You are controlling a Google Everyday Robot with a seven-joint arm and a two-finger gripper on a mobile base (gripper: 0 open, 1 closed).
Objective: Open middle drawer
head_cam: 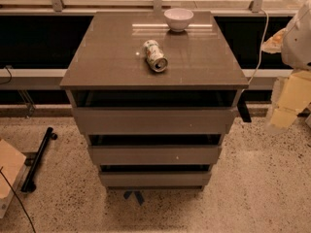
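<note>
The speckled floor (243, 203) fills the bottom of the frame. On it are one black rod (39, 157) at lower left and a small blue cross-shaped piece (133, 196) under the cabinet's (104, 62) foot. The grey-brown cabinet has three plain, handleless fronts. The bottom drawer (155, 179) sits lowest. The middle drawer (155, 155) is at centre frame, with a dark gap above its front. The top drawer (153, 120) is above that.

At the mid-right edge, level with the top drawer and apart from the cabinet, hangs the pale gripper (284, 111). I cannot tell whether it is spread or pressed together.

One can (155, 56) lies on its side on the cabinet top. Its label is possibly green and white, and the writing is unreadable. Beyond it one white bowl (178, 18) stands upright, and a white cable (261, 42) runs down at upper right.
</note>
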